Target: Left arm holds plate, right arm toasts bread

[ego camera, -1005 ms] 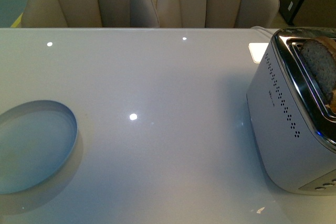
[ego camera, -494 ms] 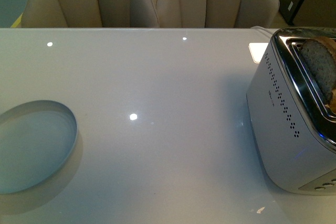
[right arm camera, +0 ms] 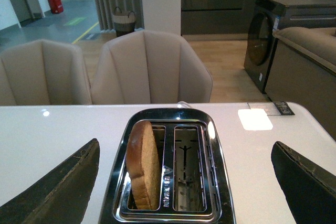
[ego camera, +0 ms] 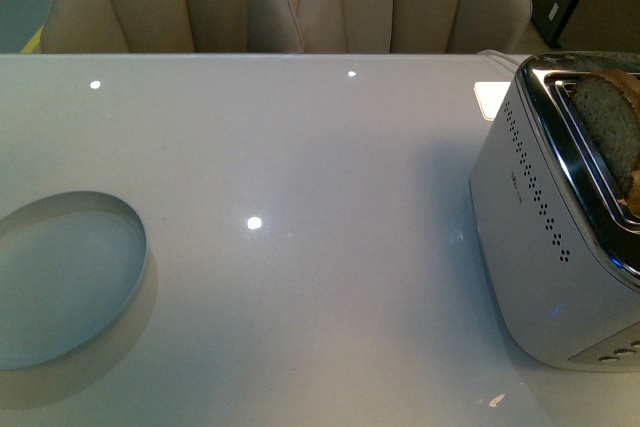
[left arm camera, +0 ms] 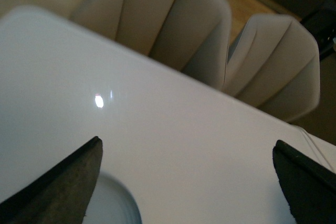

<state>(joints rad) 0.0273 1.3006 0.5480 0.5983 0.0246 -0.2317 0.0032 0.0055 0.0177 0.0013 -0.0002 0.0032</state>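
The pale blue-grey plate (ego camera: 60,282) lies on the white table at the front left. Its rim also shows in the left wrist view (left arm camera: 118,208), below my open, empty left gripper (left arm camera: 186,182), whose black fingers (left arm camera: 63,187) stand wide apart. The bread slice (ego camera: 612,137) stands upright in one slot of the silver toaster (ego camera: 550,247) at the right. In the right wrist view the bread (right arm camera: 142,163) sticks up from the toaster (right arm camera: 168,166). My right gripper (right arm camera: 184,187) is open and empty, hovering over the toaster.
Beige chairs (ego camera: 290,2) stand behind the table's far edge. A small white pad (ego camera: 492,97) lies beside the toaster at the back right. The toaster's second slot (right arm camera: 186,166) holds nothing. A dark appliance (right arm camera: 275,35) stands on the floor beyond.
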